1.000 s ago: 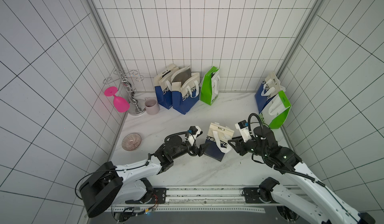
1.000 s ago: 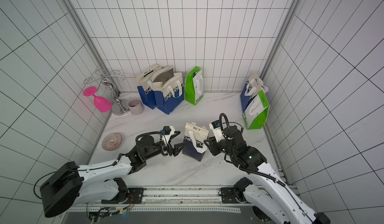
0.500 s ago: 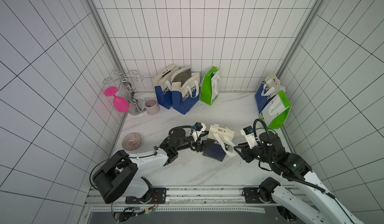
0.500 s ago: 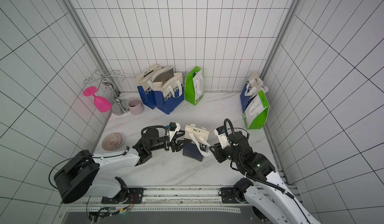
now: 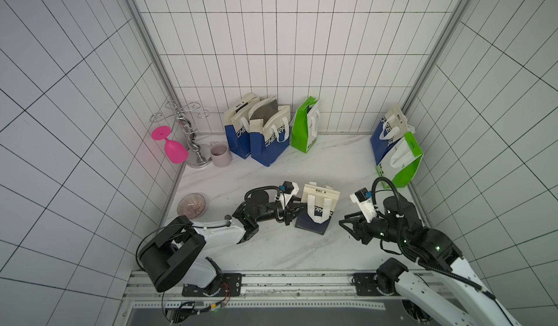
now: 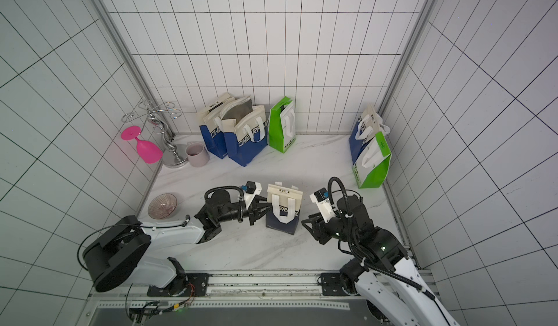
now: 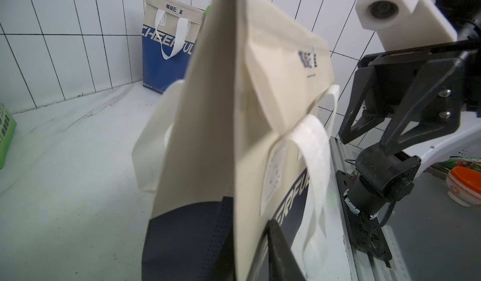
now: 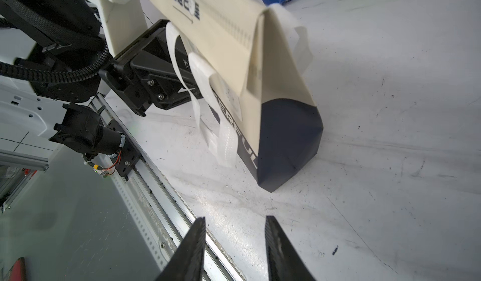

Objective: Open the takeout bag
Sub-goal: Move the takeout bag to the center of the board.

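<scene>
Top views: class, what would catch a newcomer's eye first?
The small cream-and-navy fabric takeout bag stands mid-table between the left end effector, closing on its side, and the open right end effector, clear of it. A bright pink plastic goblet hangs from a silver wire rack in the back left corner.

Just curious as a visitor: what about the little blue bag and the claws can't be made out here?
Takeout bag interior: folded flap covers it, every view.
Left gripper grip: bag hides one finger in the left wrist view; top views too small.
Orange-lidded bowl: cut off by the left wrist view's edge.
</scene>
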`<act>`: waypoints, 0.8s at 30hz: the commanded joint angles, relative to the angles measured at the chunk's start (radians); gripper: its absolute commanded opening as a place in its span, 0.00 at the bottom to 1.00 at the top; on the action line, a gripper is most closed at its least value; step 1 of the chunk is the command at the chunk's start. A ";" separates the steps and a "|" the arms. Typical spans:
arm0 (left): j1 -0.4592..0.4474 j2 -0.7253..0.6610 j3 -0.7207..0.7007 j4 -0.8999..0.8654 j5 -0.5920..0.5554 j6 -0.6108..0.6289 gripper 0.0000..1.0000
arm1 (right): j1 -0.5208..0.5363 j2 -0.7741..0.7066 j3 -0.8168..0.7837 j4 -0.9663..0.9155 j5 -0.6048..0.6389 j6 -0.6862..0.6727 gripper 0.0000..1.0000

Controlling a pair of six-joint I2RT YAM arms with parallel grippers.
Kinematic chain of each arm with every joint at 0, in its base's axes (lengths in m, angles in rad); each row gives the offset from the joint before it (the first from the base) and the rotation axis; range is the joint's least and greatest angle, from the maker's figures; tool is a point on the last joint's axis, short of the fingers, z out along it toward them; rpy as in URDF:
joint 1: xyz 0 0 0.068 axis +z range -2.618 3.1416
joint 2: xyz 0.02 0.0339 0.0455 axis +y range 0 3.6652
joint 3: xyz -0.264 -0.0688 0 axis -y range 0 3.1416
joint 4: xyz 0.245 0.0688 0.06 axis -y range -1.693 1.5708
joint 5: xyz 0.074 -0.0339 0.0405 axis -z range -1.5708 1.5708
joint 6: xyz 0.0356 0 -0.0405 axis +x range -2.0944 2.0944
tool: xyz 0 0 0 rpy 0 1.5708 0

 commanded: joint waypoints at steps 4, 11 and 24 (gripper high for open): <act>-0.012 -0.048 -0.035 0.060 -0.012 -0.017 0.04 | 0.009 0.030 0.183 -0.013 -0.006 -0.109 0.35; -0.043 -0.056 -0.036 0.061 -0.022 -0.021 0.00 | 0.022 0.113 0.367 0.147 0.014 -0.226 0.26; -0.056 -0.073 -0.048 0.066 -0.070 -0.023 0.00 | 0.397 0.282 0.428 0.250 0.470 -0.780 0.34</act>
